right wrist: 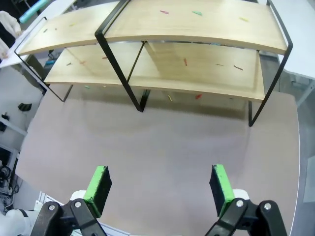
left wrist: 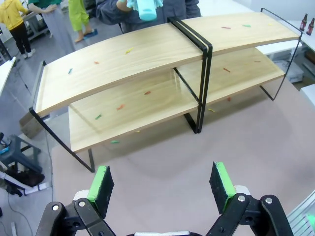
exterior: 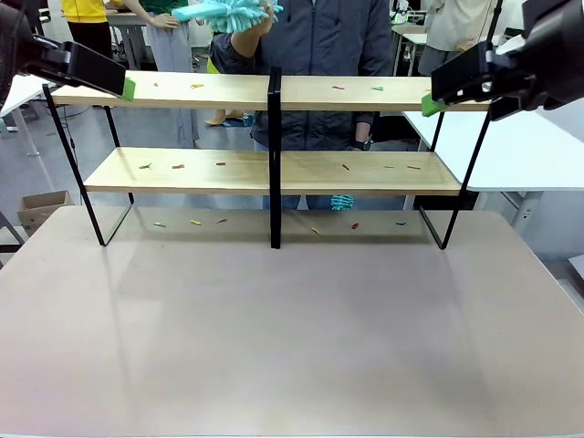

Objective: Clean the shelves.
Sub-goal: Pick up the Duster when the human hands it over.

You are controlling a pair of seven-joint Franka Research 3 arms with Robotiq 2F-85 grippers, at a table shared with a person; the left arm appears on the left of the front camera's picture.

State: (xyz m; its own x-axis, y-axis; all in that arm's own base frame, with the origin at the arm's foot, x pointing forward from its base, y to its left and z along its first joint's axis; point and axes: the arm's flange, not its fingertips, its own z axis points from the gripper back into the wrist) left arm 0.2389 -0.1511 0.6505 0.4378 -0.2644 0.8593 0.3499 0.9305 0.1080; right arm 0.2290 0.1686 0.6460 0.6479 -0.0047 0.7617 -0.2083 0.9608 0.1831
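Shelves (exterior: 201, 91) stand along the table's (exterior: 274, 347) far edge, boards strewn with coloured scraps (exterior: 178, 167) (the mess to clear). Left gripper (left wrist: 162, 184) and right gripper (right wrist: 160, 189) hover off either end, fingers spread and empty, probably leaving room for the person's (exterior: 328, 36) teal duster (exterior: 224, 13).

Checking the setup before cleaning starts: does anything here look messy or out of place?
Yes: small coloured scraps lie scattered over both boards of the shelves and on the table beneath them, like litter rather than stored goods. The shelves themselves stand straight, with no visible damage.
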